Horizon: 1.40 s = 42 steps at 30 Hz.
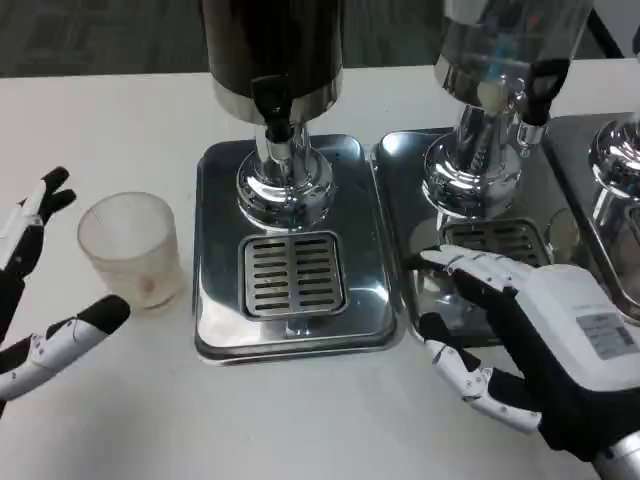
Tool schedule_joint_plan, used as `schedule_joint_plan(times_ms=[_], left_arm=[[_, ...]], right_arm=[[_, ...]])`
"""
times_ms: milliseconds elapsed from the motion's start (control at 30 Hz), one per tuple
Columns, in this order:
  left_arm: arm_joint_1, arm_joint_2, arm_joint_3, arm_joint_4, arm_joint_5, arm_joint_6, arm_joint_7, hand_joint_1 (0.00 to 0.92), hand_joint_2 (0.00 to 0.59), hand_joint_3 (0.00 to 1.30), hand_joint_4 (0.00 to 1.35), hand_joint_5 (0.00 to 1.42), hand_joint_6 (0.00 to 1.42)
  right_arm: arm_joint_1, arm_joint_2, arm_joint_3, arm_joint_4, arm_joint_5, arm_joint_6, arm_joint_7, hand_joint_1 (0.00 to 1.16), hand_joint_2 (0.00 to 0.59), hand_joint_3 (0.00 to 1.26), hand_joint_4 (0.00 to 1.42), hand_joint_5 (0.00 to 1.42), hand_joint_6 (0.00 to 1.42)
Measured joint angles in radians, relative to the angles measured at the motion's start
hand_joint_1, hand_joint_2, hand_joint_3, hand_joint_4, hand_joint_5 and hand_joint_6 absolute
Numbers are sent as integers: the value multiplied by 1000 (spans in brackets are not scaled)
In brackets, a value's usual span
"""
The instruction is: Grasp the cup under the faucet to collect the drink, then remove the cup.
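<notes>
While the left hand (40, 300) waits at the frame's left edge with fingers (95, 320) spread beside but clear of the cup (130, 250) on the surface (120, 420), a careless close could tip it short of the faucet (275, 115), upper centre.

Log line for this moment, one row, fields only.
left hand: open beside cup | cup: upright on table, empty | right hand: open over right drip tray | faucet: nothing under

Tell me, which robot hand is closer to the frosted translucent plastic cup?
Left. The left hand sits open beside the frosted translucent plastic cup, fingers apart, not touching. The right hand rests far across, by the right drip tray.
</notes>
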Motion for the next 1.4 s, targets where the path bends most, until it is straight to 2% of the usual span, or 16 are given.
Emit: schedule_joint_plan(times_ms=[167, 467, 933, 1167, 1400], left_arm=[[-111, 15, -21, 109, -19, 38, -4, 0, 0, 0, 0, 0, 89], [-230, 47, -85, 264, -32, 45, -56, 0, 0, 0, 0, 0, 74], [-397, 93, -154, 565, -94, -57, -159, 0, 0, 0, 0, 0, 46], [-448, 104, -177, 654, -85, -89, -155, 0, 0, 0, 0, 0, 52], [-469, 127, -185, 729, -41, -100, -88, 0, 0, 0, 0, 0, 62]], right_arm=[[-6, 1, 7, 0, 0, 9, 8, 319, 477, 303, 243, 269, 322], [4, 11, 7, -8, 0, 22, 11, 323, 478, 311, 250, 272, 323], [-4, 49, 42, -42, -40, 75, 13, 327, 478, 316, 255, 297, 339], [-4, 61, 52, -43, -58, 85, 13, 328, 478, 324, 257, 309, 355], [-4, 63, 56, -43, -59, 94, 13, 329, 481, 331, 257, 323, 403]])
